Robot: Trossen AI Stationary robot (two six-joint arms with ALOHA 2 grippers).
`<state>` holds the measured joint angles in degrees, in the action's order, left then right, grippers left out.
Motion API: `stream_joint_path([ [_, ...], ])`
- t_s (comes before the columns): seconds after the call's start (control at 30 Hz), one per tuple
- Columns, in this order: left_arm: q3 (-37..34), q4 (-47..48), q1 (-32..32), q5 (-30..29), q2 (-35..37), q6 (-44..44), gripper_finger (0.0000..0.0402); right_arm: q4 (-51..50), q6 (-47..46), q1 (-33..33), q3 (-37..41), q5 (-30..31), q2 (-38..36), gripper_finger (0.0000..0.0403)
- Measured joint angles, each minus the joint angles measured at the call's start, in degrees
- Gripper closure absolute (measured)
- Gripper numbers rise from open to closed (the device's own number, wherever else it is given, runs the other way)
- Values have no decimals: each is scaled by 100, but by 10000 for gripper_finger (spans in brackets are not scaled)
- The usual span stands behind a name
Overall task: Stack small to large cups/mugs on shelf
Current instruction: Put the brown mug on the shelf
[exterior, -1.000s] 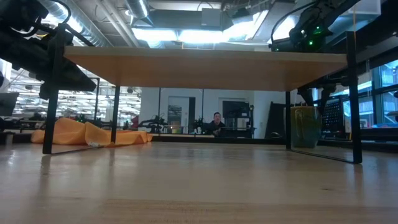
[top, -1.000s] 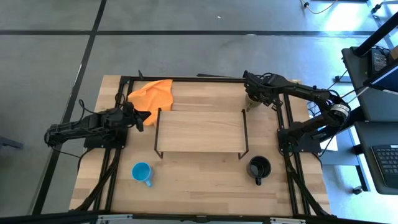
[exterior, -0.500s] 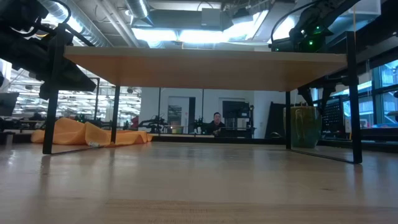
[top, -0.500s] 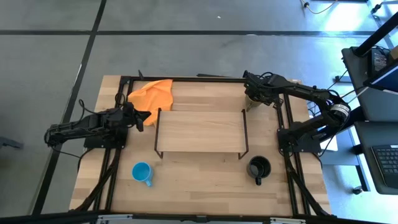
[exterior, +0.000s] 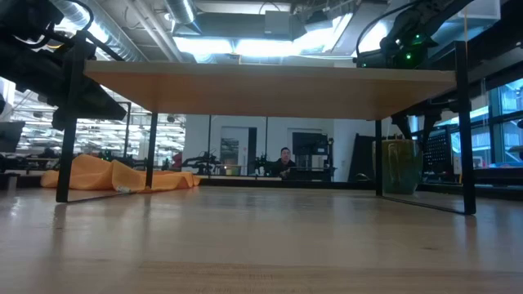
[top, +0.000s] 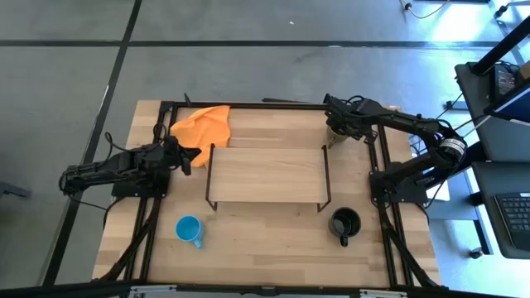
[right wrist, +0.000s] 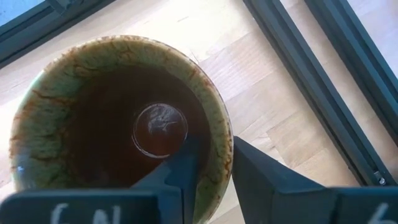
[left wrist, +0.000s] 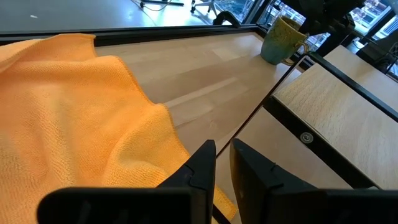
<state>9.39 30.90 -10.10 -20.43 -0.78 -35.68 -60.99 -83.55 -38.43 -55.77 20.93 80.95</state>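
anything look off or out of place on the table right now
Only the orange cloth: it lies crumpled at the table's back left corner, by the shelf, and no mug needs it. Nothing is spilled or tipped. The olive-brown mug stands upright with one finger of the right gripper inside its rim.

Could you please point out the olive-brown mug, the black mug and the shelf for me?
olive-brown mug (right wrist: 93,137), right wrist view, its glossy inside.
black mug (top: 344,222), high view, its opening.
shelf (top: 265,175), high view, bare board top.

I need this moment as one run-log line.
right gripper: straddles olive mug rim, behind shelf | left gripper: waits by orange cloth | shelf: bare
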Motion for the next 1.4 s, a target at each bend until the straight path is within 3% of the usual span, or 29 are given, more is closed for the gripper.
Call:
stream_joint_path([
  [0.4,0,8,0,-83,0,24,360,173,2,-117,0,121,0,368],
  [0.63,0,8,1,-89,0,24,360,184,5,-117,0,178,0,350],
  [0.87,0,8,-1,-90,0,20,360,242,4,-117,0,217,0,371],
  [1.4,0,0,-1,-92,0,-17,360,273,94,-120,-259,84,7,368],
])
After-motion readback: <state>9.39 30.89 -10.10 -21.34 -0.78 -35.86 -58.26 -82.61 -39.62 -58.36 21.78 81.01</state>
